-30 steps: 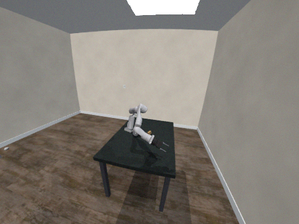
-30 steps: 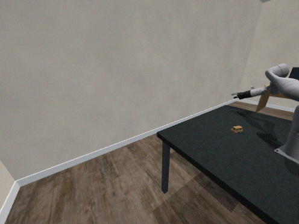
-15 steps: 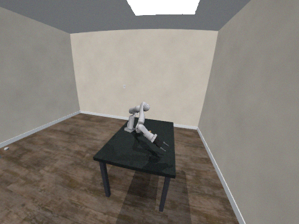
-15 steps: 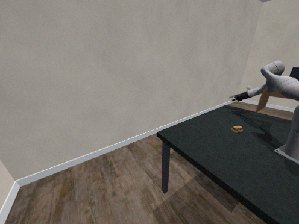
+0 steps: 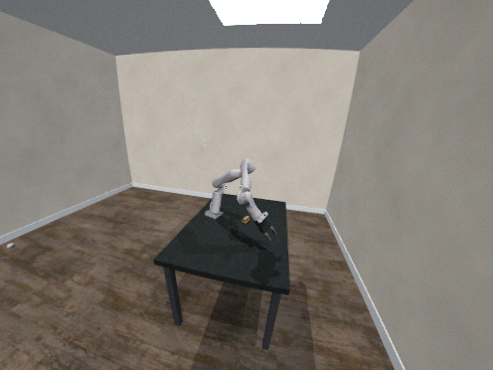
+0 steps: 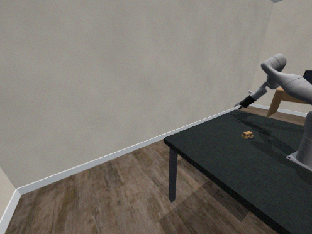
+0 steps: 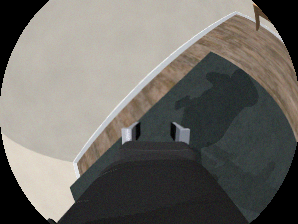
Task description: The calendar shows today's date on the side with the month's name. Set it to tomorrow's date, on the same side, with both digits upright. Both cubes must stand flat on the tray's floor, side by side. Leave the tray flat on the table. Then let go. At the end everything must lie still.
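The small orange-brown calendar (image 5: pixel 246 219) (image 6: pixel 247 134) sits on the dark table (image 5: pixel 199 254) (image 6: pixel 214 138) (image 7: pixel 165 117). Its tray and cubes are too small to tell apart, and no digits or month name can be read. It is outside the wrist view. My gripper (image 5: pixel 271 233) (image 6: pixel 238 107) (image 7: pixel 155 128) is open and empty. It points obliquely down and outward, above the table and well away from the calendar, on the side farther from the arm's base.
The arm's base (image 5: pixel 214 214) (image 6: pixel 300 158) stands on the table, and the arm reaches over it past the calendar. The arm's shadow falls on the table top. A wooden piece of furniture (image 6: pixel 274 104) stands on the floor behind the table in the exterior view.
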{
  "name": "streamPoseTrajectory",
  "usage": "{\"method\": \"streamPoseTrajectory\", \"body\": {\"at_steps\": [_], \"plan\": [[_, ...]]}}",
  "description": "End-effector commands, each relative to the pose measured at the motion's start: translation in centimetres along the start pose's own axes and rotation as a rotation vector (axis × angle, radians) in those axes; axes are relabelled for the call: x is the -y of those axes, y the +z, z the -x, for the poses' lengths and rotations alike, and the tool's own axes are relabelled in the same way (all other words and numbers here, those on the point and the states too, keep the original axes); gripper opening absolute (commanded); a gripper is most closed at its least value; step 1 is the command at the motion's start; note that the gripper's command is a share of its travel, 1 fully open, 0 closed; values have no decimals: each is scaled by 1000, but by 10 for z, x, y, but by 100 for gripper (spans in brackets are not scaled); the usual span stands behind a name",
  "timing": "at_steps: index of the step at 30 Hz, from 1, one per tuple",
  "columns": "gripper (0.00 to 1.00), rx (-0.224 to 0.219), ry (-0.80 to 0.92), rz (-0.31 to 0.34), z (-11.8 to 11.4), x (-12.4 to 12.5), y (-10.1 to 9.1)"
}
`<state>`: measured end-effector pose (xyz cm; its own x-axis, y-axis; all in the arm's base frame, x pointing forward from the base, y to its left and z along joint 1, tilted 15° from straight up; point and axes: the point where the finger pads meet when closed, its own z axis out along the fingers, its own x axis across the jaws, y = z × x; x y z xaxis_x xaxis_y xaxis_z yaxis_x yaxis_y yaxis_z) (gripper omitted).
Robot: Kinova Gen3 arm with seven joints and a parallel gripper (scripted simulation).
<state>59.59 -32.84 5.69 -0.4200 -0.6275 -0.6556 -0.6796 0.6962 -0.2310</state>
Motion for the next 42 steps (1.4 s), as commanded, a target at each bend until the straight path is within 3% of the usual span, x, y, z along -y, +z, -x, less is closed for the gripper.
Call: {"method": "streamPoseTrajectory", "body": {"at_steps": [1, 3, 6, 9, 11, 14, 16, 17, 18, 20, 25, 26, 35, 42], "plan": [[100, -18, -58, 33, 47, -17, -2], [100, -18, -58, 33, 47, -17, -2], [100, -98, -100, 106, 69, -59, -11], [100, -124, -114, 129, 76, -74, -15], [100, -174, -142, 172, 88, -104, -26], [100, -197, -156, 192, 93, -119, -32], [100, -240, -183, 230, 102, -150, -44], [100, -240, -183, 230, 102, -150, -44], [100, -259, -196, 248, 106, -165, -51], [100, -259, -196, 248, 106, -165, -51], [100, -335, -259, 329, 117, -235, -84], [100, -335, -259, 329, 117, -235, -84], [100, -395, -347, 436, 115, -327, -127], [100, -405, -373, 467, 112, -352, -138]]}}
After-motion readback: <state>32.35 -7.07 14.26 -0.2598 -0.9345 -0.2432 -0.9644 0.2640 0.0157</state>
